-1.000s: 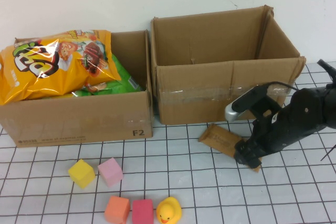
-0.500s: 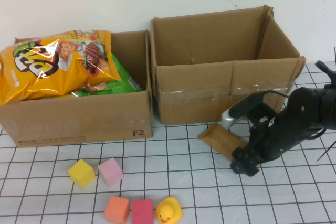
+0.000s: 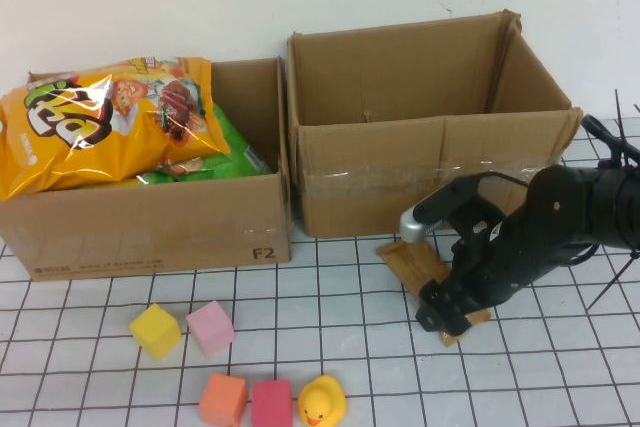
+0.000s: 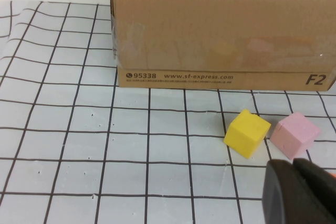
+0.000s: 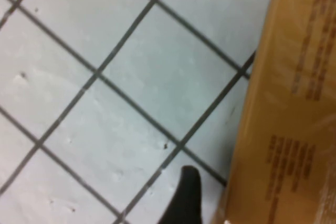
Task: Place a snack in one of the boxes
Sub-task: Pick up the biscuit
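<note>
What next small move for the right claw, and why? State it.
Probably close and lift: the right claw sits low over the flat brown snack packet lying on the grid table, before the open cardboard box. The left claw hovers near the blocks.

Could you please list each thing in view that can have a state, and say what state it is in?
left box: open, packed with snack bags.
right box: open, flaps up, inside hidden from the high view.
brown snack packet: flat on the table before the right box, partly under the right gripper.
right gripper: down at the packet's near end.
left gripper: well above the table near the yellow cube and pink cube.
</note>
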### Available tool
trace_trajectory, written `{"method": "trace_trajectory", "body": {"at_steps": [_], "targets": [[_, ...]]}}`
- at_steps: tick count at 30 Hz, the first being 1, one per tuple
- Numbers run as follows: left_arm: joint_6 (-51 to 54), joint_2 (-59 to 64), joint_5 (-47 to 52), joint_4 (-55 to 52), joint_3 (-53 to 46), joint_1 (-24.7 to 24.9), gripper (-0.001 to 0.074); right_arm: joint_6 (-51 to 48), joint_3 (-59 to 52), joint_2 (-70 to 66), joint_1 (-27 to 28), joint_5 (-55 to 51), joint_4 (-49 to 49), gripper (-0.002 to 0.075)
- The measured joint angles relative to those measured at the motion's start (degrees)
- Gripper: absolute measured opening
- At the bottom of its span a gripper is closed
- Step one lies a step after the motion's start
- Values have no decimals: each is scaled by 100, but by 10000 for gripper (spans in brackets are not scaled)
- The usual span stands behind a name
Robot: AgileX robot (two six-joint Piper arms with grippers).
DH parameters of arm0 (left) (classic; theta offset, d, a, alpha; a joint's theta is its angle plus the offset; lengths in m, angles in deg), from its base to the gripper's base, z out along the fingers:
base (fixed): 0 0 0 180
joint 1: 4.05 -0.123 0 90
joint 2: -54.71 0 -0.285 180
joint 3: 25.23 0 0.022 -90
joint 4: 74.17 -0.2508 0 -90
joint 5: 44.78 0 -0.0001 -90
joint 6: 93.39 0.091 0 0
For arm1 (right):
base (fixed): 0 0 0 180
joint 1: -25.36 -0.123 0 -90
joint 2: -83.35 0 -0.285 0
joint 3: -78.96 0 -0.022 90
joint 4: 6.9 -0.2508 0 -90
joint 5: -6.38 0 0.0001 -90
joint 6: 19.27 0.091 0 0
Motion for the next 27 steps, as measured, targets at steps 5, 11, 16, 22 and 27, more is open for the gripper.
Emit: {"method": "trace_trajectory", "body": {"at_steps": [5,11,16,22,27], "targets": [[0,0,0,0,0,0,-1,-126,22,-105,0,65,0,661],[0,0,0,0,0,0,-1,-149,46,-120,0,67,0,596],[0,0,0,0,0,0,-1,-177,55,-142,0,23,0,482],[0,0,0,0,0,0,-1,-181,302,-142,0,-807,0,482],[0,0,0,0,0,0,-1,-181,656,-132,0,-1751,-273,482]]}}
